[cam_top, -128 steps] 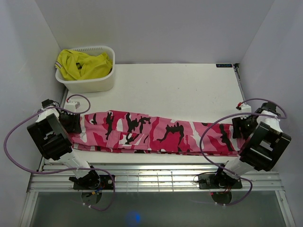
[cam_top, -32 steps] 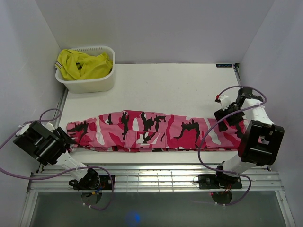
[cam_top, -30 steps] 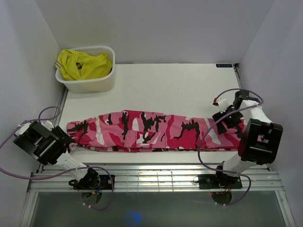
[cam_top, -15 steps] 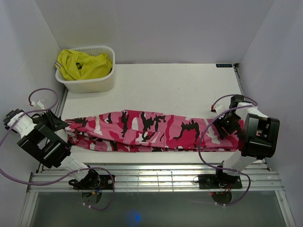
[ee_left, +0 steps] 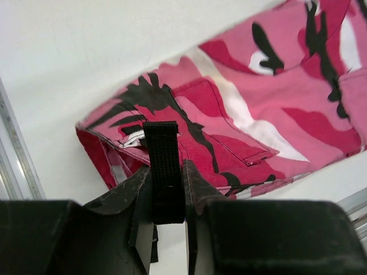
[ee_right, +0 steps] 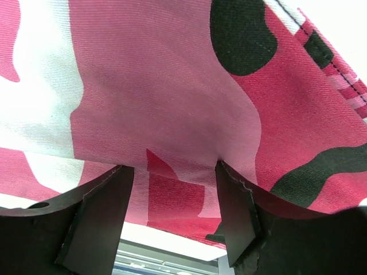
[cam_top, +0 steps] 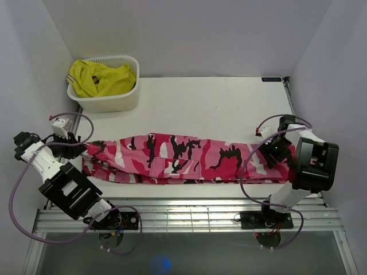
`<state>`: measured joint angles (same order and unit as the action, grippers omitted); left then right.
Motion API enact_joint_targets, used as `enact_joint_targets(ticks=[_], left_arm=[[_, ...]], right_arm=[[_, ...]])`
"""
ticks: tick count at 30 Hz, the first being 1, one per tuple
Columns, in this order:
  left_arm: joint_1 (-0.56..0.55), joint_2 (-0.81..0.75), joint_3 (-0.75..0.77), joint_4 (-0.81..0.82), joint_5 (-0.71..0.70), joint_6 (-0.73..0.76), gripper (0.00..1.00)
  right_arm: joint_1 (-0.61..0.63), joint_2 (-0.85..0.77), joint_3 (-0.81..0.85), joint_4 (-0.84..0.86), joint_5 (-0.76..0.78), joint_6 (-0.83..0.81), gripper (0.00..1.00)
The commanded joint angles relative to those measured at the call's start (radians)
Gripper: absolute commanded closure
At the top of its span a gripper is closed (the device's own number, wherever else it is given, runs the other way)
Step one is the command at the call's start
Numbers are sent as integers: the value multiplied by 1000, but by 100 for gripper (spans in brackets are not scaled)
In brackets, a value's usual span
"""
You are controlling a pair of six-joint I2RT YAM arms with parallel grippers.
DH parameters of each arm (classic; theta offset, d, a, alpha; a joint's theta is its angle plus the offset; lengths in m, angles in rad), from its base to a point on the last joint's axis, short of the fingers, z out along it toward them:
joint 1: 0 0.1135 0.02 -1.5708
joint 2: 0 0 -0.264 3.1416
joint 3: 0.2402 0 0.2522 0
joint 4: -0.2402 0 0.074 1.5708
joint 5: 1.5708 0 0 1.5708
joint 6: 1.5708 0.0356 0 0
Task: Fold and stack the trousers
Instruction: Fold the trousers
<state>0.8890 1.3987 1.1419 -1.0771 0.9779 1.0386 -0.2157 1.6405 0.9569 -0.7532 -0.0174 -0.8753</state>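
Pink trousers: right end hidden beneath right gripper.

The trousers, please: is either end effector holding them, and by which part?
The left end effector pinches the trousers by a black loop at their left end. The right end effector straddles the other end, jaws apart; no grip shows.

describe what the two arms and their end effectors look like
The left arm and right arm are alike: white rounded links, boxy black joint housings and black bases. A purple cable loops loosely along each. The left end effector and right end effector each have two flat, angular, matt black fingers. No markings are legible.
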Motion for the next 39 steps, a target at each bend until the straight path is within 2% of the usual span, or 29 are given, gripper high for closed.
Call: enact_joint_targets(ticks=[1, 6, 10, 11, 14, 15, 16, 18, 19, 24, 31, 33, 36, 39], left_arm=[[7, -44, -100, 89, -105, 140, 100], [16, -87, -180, 218, -113, 87, 100], [18, -102, -206, 178, -85, 185, 100], [16, -95, -206, 158, -97, 213, 100], [19, -35, -197, 135, -253, 207, 98], [25, -9, -186, 120, -328, 201, 92], [39, 47, -177, 102, -347, 208, 82], [102, 106, -142, 30, -335, 207, 47], [122, 133, -99, 1, -326, 195, 35], [195, 282, -11, -150, -245, 110, 2], [200, 361, -2, -201, -114, -54, 2], [200, 393, 2, -211, -110, -127, 2], [202, 486, 13, -225, -139, -202, 10], [208, 548, 7, -222, -169, -287, 12]], right_arm=[[-5, -10, -6, 3, 13, -19, 34], [-5, -25, 19, -28, 11, -25, 34], [-5, -37, 23, -37, 14, -33, 34], [-5, -39, 22, -38, 14, -37, 34], [-5, -44, 25, -44, 14, -37, 34], [-5, -42, 31, -47, 13, -37, 34], [-5, -41, 32, -51, 14, -36, 34], [-5, -38, 42, -58, 13, -33, 34], [-5, -39, 43, -60, 14, -33, 34], [-5, -45, 51, -70, 13, -36, 32], [-5, -51, 59, -78, 13, -31, 32], [-5, -53, 60, -80, 13, -33, 32], [-5, -48, 71, -86, 13, -31, 32], [-5, -47, 80, -89, 13, -28, 31]])
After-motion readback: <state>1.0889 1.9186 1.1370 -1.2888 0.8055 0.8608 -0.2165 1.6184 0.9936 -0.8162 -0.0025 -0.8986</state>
